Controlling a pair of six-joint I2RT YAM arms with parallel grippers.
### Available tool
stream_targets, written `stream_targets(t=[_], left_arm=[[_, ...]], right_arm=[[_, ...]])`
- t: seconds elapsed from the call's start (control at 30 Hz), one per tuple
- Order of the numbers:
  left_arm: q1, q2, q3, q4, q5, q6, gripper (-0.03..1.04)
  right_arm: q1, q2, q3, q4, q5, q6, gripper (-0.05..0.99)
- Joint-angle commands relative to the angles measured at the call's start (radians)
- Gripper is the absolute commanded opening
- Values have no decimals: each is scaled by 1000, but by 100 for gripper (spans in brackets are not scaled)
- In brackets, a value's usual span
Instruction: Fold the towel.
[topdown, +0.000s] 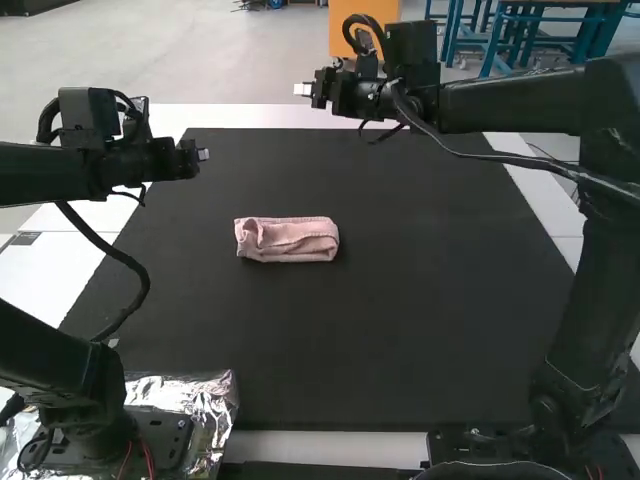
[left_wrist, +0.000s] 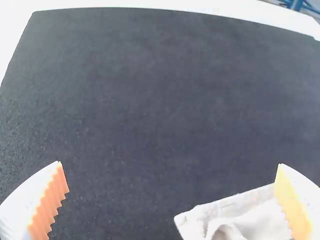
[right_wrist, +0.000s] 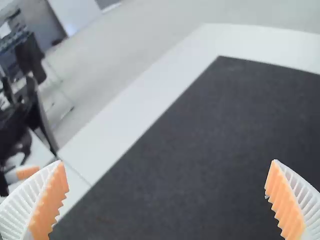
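In the high view a small pink towel lies folded into a compact rectangular bundle on the black mat, left of its middle. My left gripper is above the mat's left edge, apart from the towel. My right gripper is past the mat's far edge, well away from the towel. In the left wrist view, my left gripper is open, with part of the towel seen below its level beside one finger. In the right wrist view, my right gripper is open with nothing between its pads.
The black mat covers most of the white table. Crinkled foil lies by the left arm's base. The right arm's raised links extend over the mat's far right corner. A cable hangs from the left arm near the mat's left edge.
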Motion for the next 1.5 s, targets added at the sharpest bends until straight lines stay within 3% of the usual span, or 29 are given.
stream_targets(t=[0.0,0.13,0.2,0.4,0.6,0.83,0.9,1.0,1.07,1.1,1.13,1.17,1.2,1.27,1.33,1.37,1.47], left_arm=[[-21,-96,49,-36,11,-21,97],[-41,-237,49,-74,14,-19,97],[-47,-322,43,-68,42,-19,97],[-36,-566,12,-33,39,-59,97],[-43,-816,-26,-117,40,-59,97],[-43,-1124,-77,-257,22,-80,97],[-43,-1198,-89,-281,-9,-80,97],[-39,-1208,-83,-336,-15,-82,97],[-43,-1210,-81,-335,-15,-80,97],[-43,-1210,-85,-332,-10,-73,97],[-43,-1210,-89,-341,-9,-56,97],[-43,-1210,-106,-338,-9,-33,97],[-44,-1210,-131,-318,3,-21,97],[-46,-1210,-200,-244,2,-10,97],[-36,-1208,-272,-160,-136,10,97],[-33,-1210,-310,-103,-144,25,97],[-24,-1210,-419,38,-171,82,97]], right_arm=[[-38,-180,5,-53,69,-85,91],[-90,-411,-81,-92,159,-91,91],[-130,-530,-136,-120,173,-89,91],[-280,-887,-320,-184,201,-71,91],[-376,-1238,-443,-358,225,-100,91],[-412,-1634,-581,-476,282,-102,91],[-418,-1708,-611,-491,317,-123,91],[-415,-1694,-611,-528,368,-145,91],[-412,-1697,-638,-536,413,-215,91],[-415,-1697,-679,-477,454,-220,91],[-418,-1697,-716,-418,546,-220,91],[-422,-1700,-757,-375,607,-221,91],[-428,-1700,-797,-335,621,-227,91],[-437,-1700,-871,-310,584,-332,91],[-435,-1699,-944,-306,517,-493,91],[-435,-1700,-978,-280,505,-545,91],[-435,-1700,-1058,-240,506,-488,91]])
